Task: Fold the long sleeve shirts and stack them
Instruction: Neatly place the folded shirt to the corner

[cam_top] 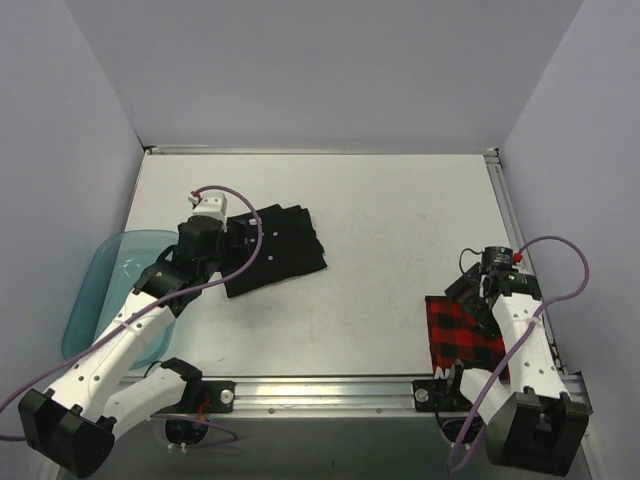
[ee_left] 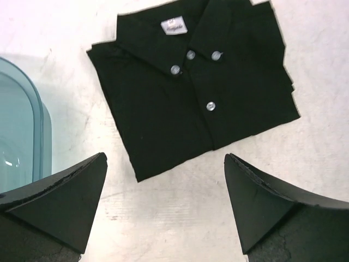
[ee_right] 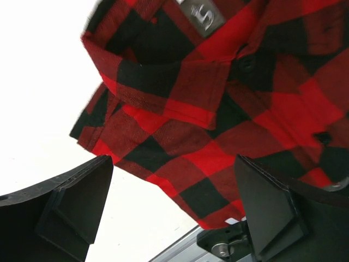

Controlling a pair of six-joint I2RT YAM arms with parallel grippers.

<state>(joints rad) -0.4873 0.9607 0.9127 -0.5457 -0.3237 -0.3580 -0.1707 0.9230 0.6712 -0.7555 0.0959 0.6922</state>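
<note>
Spread empty, left hand [ee_left: 164,162] hovers by the folded black shirt [ee_left: 163,103], right hand [ee_right: 173,161] by the check shirt [ee_right: 229,125], the two garments well apart.

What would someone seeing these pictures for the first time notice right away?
The red-and-black check shirt, folded at the near right edge of the white table, stands out most. A folded black shirt lies left of centre, beside a teal plastic tub at the left edge. The left gripper and right gripper are both open, one aimed at each shirt.
</note>
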